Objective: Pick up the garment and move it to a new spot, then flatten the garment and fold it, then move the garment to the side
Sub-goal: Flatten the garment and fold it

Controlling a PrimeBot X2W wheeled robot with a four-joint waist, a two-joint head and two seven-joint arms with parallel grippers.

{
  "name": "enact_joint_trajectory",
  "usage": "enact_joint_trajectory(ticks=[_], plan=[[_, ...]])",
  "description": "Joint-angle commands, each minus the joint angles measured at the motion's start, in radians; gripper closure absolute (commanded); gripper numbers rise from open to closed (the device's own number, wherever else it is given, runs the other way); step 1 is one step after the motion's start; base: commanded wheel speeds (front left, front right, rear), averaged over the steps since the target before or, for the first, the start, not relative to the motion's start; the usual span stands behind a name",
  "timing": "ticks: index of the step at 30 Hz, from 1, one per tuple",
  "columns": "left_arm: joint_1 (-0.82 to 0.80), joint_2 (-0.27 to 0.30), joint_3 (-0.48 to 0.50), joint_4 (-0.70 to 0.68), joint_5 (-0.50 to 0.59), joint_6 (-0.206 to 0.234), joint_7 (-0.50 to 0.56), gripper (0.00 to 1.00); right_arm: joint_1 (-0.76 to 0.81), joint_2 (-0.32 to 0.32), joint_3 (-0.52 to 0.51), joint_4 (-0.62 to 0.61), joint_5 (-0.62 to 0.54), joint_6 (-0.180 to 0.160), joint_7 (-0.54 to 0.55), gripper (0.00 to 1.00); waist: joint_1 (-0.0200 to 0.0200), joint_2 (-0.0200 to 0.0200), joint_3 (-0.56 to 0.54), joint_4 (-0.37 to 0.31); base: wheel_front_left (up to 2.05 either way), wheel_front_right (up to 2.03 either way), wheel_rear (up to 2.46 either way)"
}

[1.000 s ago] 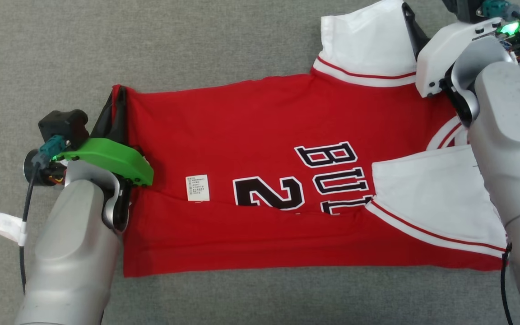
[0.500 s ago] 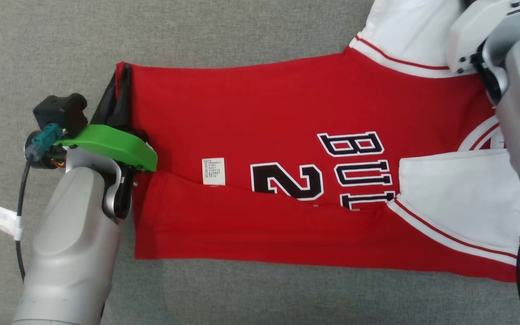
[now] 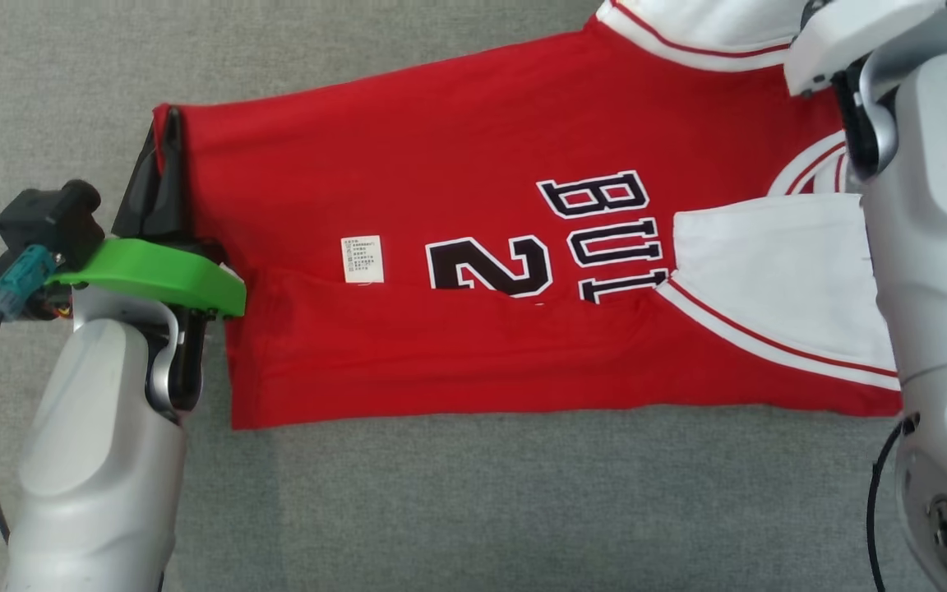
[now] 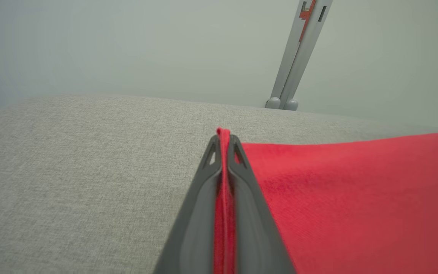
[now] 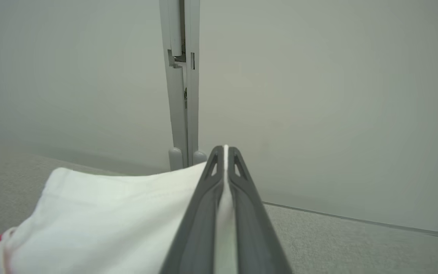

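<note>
Grey cloth surface (image 3: 441, 510) lies under everything. Red jersey (image 3: 441, 148) is spread on it, long axis running left to right across the head view: hem end to the robot's left, collar end to its right. The near long edge is already turned over onto the body as a flap (image 3: 482, 370) that covers the lower part of the lettering. The far long edge is not yet folded.

White sleeve (image 5: 120, 213) sits at the far right corner.

Left gripper (image 4: 224, 152): fingers pressed together, pinching the hem (image 4: 223, 133) at the far left corner. Right gripper (image 5: 225, 156): pressed together too, pinching the sleeve's edge.

Each arm has its own end, and the jersey lies between the two grippers.

Judgement: the next move probably draws the far edge toward the robot, across the short axis, with both grippers travelling level.
</note>
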Motion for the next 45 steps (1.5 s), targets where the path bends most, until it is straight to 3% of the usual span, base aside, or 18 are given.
enact_joint_trajectory(ticks=[1,12,21,22,23,24,25,34,45], plan=[[0.032,0.016,0.009,-0.005,0.004,0.002,0.0,1.0,0.055,0.006,0.006,-0.027,0.031,-0.002,-0.004,1.0,-0.0001,0.0,-0.041,-0.041,0.0,0.0,0.0],[0.249,0.016,0.057,-0.025,0.053,0.002,0.0,1.0,0.501,0.015,0.066,-0.258,0.264,-0.002,-0.004,1.0,-0.0001,0.0,-0.175,-0.119,0.0,0.0,0.0],[0.404,-0.029,0.088,-0.013,0.085,0.002,0.0,1.0,0.737,0.031,0.037,-0.319,0.338,-0.002,-0.004,1.0,-0.0001,0.0,-0.238,-0.132,0.0,0.0,0.0],[0.418,-0.035,0.092,-0.008,0.091,0.002,0.0,0.79,0.751,0.034,0.034,-0.317,0.345,-0.002,-0.004,1.0,-0.0001,0.0,-0.242,-0.131,0.0,0.0,0.0],[0.426,-0.037,0.094,-0.004,0.098,0.002,0.0,0.55,0.759,0.036,0.035,-0.312,0.35,-0.002,-0.004,0.88,-0.0001,0.0,-0.246,-0.13,0.0,0.0,0.0],[0.44,-0.042,0.104,0.005,0.106,0.002,0.0,0.0,0.771,0.041,0.044,-0.304,0.36,-0.002,-0.004,0.05,-0.0001,0.0,-0.251,-0.128,0.0,0.0,0.0],[0.449,-0.046,0.116,0.01,0.114,0.002,0.0,0.0,0.773,0.042,0.047,-0.302,0.364,-0.002,-0.004,0.0,-0.0001,0.0,-0.256,-0.127,0.0,0.0,0.0],[0.537,-0.105,0.204,-0.057,0.202,0.002,0.0,0.0,0.759,0.033,0.05,-0.25,0.333,-0.002,-0.004,0.0,-0.0001,0.0,-0.294,-0.093,0.0,0.0,0.0],[0.508,-0.122,0.13,-0.062,0.19,0.002,0.0,0.0,0.658,0.037,-0.007,0.074,0.269,-0.002,-0.002,0.0,-0.0001,0.0,-0.279,-0.01,0.0,0.0,0.0]])
